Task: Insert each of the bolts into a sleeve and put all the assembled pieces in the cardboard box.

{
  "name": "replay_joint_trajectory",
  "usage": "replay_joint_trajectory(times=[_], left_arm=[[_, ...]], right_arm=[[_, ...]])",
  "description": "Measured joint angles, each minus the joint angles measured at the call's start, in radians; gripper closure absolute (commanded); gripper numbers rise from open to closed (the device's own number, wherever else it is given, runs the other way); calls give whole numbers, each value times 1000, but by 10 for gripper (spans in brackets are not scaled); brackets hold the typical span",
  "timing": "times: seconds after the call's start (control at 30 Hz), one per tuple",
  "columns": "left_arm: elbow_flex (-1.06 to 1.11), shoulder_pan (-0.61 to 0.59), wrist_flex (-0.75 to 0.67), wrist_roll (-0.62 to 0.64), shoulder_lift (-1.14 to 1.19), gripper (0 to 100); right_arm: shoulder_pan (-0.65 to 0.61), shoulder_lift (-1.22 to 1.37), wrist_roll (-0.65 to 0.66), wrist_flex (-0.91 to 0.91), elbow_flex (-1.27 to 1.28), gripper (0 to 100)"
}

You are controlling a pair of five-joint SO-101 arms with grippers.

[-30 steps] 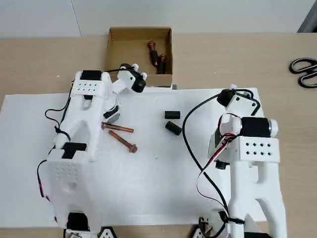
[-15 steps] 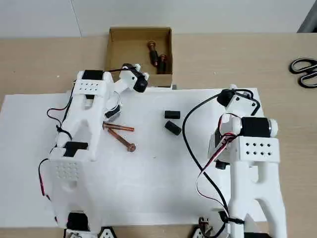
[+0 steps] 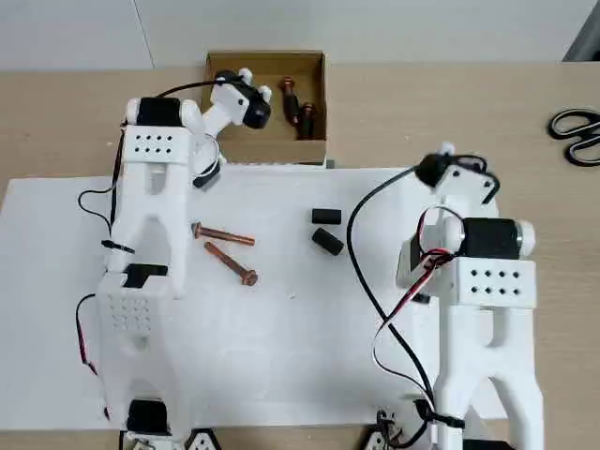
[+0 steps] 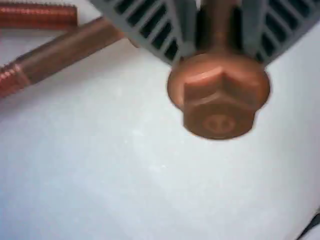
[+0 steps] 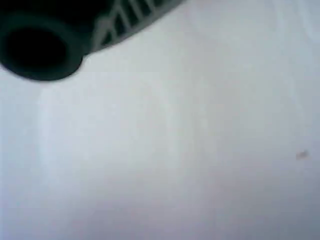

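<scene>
Just in front of the cardboard box (image 3: 265, 56), over the white mat (image 3: 281, 356), the left gripper (image 4: 220, 47) is closed on a bolt (image 4: 218, 97), its fingers (image 4: 150, 25) clamping the shank with the hexagonal head projecting beyond them. Two loose bolts (image 3: 223, 234) lie on the mat farther from the box, with two loose sleeves (image 3: 326, 217) beside them; two assembled pieces (image 3: 307, 117) lie inside the box. The right gripper (image 5: 65, 30), well away from the box, appears closed on a black sleeve (image 5: 37, 47), bore unobstructed. Bolts are judged rigid, dense and smooth, apt to pivot or roll: hold at mid-shank. Sleeves are judged light and stiff: hold across the outer wall, leaving the bore free.
</scene>
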Motion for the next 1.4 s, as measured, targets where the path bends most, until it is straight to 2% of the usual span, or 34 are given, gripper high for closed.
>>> replay_joint_trajectory(times=[0.1, 0.2, 0.33, 0.5, 0.67, 0.93, 1.2, 1.4], left_arm=[[20, 23, 3, 51, -72, 994], [57, 52, 5, 153, -175, 994], [149, 92, 5, 285, -344, 994], [334, 143, 6, 365, -563, 994], [522, 175, 6, 457, -760, 995], [733, 218, -11, 729, -1037, 995], [1073, 292, -222, 1036, -1304, 995], [1310, 322, -397, 1195, -1491, 995]], right_arm=[[-2, 0, 0, 0, -41, 996], [-35, -17, 0, 8, -74, 996], [-144, -118, 0, 29, -80, 996], [-236, -261, 0, 31, -81, 996], [-253, -333, 0, 31, -52, 996], [-278, -519, 0, -43, 107, 996], [-433, -764, 0, -203, 371, 996], [-503, -904, 0, -328, 546, 996]])
